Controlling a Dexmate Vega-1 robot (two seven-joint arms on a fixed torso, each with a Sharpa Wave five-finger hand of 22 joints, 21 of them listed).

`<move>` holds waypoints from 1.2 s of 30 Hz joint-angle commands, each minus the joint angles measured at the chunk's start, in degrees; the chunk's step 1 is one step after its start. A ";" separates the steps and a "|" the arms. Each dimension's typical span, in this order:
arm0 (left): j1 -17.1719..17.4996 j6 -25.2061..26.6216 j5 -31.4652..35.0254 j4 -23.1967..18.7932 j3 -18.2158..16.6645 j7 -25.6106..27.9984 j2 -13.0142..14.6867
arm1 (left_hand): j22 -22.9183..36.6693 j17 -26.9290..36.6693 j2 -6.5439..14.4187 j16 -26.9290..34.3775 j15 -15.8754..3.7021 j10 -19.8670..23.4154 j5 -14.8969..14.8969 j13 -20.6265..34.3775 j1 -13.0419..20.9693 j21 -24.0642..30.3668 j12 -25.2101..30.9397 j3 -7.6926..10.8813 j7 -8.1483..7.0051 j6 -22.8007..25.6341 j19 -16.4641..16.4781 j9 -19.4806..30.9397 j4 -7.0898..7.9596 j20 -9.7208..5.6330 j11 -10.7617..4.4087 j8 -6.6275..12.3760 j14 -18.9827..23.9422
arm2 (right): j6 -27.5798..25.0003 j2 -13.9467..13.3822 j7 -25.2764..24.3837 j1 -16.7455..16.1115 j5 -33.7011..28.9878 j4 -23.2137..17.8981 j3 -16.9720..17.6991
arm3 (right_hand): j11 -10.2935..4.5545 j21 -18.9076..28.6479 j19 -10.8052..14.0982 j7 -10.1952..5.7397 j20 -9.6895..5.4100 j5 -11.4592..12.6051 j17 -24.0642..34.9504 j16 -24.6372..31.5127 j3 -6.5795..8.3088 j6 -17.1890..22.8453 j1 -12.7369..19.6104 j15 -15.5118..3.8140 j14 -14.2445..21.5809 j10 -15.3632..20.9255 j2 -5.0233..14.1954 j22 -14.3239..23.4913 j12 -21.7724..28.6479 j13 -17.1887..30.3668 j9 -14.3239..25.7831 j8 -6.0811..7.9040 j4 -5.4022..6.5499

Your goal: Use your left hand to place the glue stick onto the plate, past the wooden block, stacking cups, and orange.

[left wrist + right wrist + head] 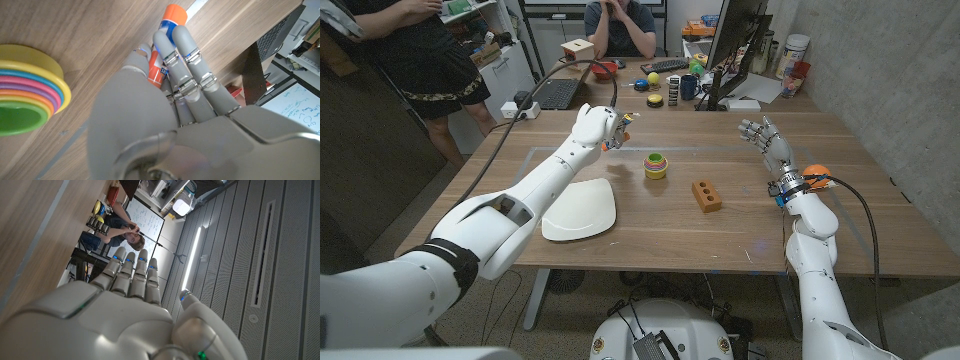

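Now we've got the glue stick (165,37) gripped in our left hand (597,127) above the table beyond the cups (656,165), and next we carry it to the plate (581,211).

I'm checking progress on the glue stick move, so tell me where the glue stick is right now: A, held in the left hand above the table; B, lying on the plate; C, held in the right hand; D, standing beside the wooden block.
A: the left hand grips the glue stick in its fingers, off the plate, near the cups.
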 commanded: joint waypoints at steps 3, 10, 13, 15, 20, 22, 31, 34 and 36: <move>1.66 0.58 0.85 -6.40 -2.36 -2.43 1.80 | 0.07 0.31 1.64 0.46 0.15 9.66 -0.22 0.11 0.52 0.18 -0.18 1.76 1.39 3.07 0.73 0.31 1.95 -0.10 -8.76 -0.32 0.32 | 0.51 -0.20 -0.30 0.06 -0.56 0.62 -0.16 | 0.10 -0.33 0.23 0.00 -0.22 0.34 0.01 -0.01 -0.25 0.59 0.14 -0.13 0.50 0.18 -0.34 0.27 0.09 0.18 0.28 0.13 0.16; 3.23 -0.46 0.80 -10.57 -3.89 -3.57 3.01 | 0.06 0.37 1.72 0.51 0.18 9.71 -0.35 0.12 0.32 0.17 -0.36 1.76 1.27 2.95 0.78 0.34 2.16 -0.10 -8.63 -0.60 0.34 | 0.86 -0.17 -0.50 -0.09 -0.63 0.69 -0.21 | 0.13 -0.43 0.27 0.09 -0.21 0.35 0.01 -0.02 -0.32 0.57 0.14 -0.10 0.51 0.15 -0.36 0.27 0.08 0.18 0.28 0.11 0.14; 4.12 -1.15 0.90 -12.37 -4.38 -3.42 3.53 | 0.05 0.39 1.72 0.51 0.18 9.63 -0.43 0.14 0.16 0.16 -0.51 1.74 1.26 3.07 0.83 0.35 2.30 -0.08 -8.51 -0.69 0.30 | 1.09 -0.11 -0.64 -0.19 -0.65 0.75 -0.20 | 0.15 -0.49 0.28 0.07 -0.21 0.35 0.01 0.01 -0.36 0.60 0.14 -0.15 0.58 0.15 -0.38 0.27 0.08 0.18 0.28 0.11 0.14; 4.38 -1.60 0.43 -13.05 -4.94 -4.08 3.55 | 0.05 0.40 1.71 0.49 0.17 9.62 -0.48 0.15 0.08 0.15 -0.59 1.74 1.19 3.05 0.85 0.36 2.37 -0.08 -8.56 -0.79 0.25 | 1.02 -0.06 -0.27 -0.28 -0.12 0.75 -0.20 | 0.16 -0.51 0.29 0.08 -0.21 0.36 0.01 0.00 -0.39 0.59 0.14 -0.14 0.58 0.19 -0.39 0.27 0.09 0.18 0.28 0.11 0.13; 5.40 -3.23 0.62 -15.13 -5.32 -4.13 4.20 | 0.04 0.42 1.69 0.46 0.17 9.43 -0.59 0.25 -0.07 0.12 -0.78 1.73 0.92 2.90 0.87 0.38 2.51 -0.12 -8.60 -1.04 0.14 | 1.00 0.08 -0.48 -1.05 -0.20 -0.42 -0.19 | 0.17 -0.60 0.27 0.06 -0.22 0.36 0.00 -0.02 -0.44 0.57 0.13 -0.17 0.55 0.19 -0.41 0.27 0.09 0.18 0.28 0.09 0.13; 5.91 -3.56 0.92 -15.87 -5.45 -3.83 4.35 | 0.03 0.42 1.67 0.44 0.16 9.39 -0.64 0.33 -0.13 0.10 -0.83 1.73 0.87 2.87 0.87 0.39 2.57 -0.14 -8.78 -1.14 0.08 | 0.95 0.10 -0.71 -1.35 -0.43 -0.90 -0.19 | 0.12 -0.64 0.28 0.11 -0.24 0.37 0.00 -0.02 -0.48 0.59 0.13 -0.15 0.56 0.16 -0.43 0.27 0.07 0.19 0.28 0.09 0.13; 7.55 -6.05 0.05 -18.69 -6.64 -5.65 5.04 | 0.00 0.44 1.52 0.32 0.07 9.31 -0.81 0.47 -0.20 -0.02 -1.09 1.76 0.38 2.85 0.83 0.43 2.67 -0.19 -9.03 -1.47 -0.20 | 0.74 0.42 -0.93 -2.75 -0.16 -2.67 -0.15 | 0.15 -0.79 0.32 0.12 -0.24 0.37 0.01 -0.03 -0.65 0.55 0.07 -0.10 0.54 0.14 -0.53 0.27 0.06 0.19 0.28 0.06 0.14; 8.38 -7.04 0.09 -20.00 -6.82 -5.93 5.54 | -0.01 0.45 1.50 0.29 0.08 9.33 -0.88 0.52 -0.25 -0.07 -1.17 1.79 0.46 2.90 0.80 0.45 2.73 -0.22 -9.08 -1.57 -0.27 | 0.63 0.51 -1.05 -3.29 -0.23 -3.41 -0.17 | 0.12 -0.83 0.34 0.15 -0.26 0.38 0.01 -0.03 -0.71 0.58 0.04 -0.16 0.55 0.12 -0.56 0.28 0.05 0.19 0.28 0.07 0.14; 8.99 -7.98 -0.13 -21.01 -6.95 -6.37 5.92 | -0.02 0.47 1.48 0.28 0.09 9.20 -0.92 0.55 -0.27 -0.13 -1.28 1.81 0.35 2.93 0.74 0.46 2.77 -0.26 -9.09 -1.65 -0.30 | 0.47 0.57 -0.84 -3.67 0.11 -3.94 -0.19 | 0.12 -0.86 0.37 0.19 -0.32 0.38 0.02 -0.03 -0.75 0.56 0.03 -0.13 0.56 0.11 -0.58 0.28 0.05 0.19 0.28 0.06 0.15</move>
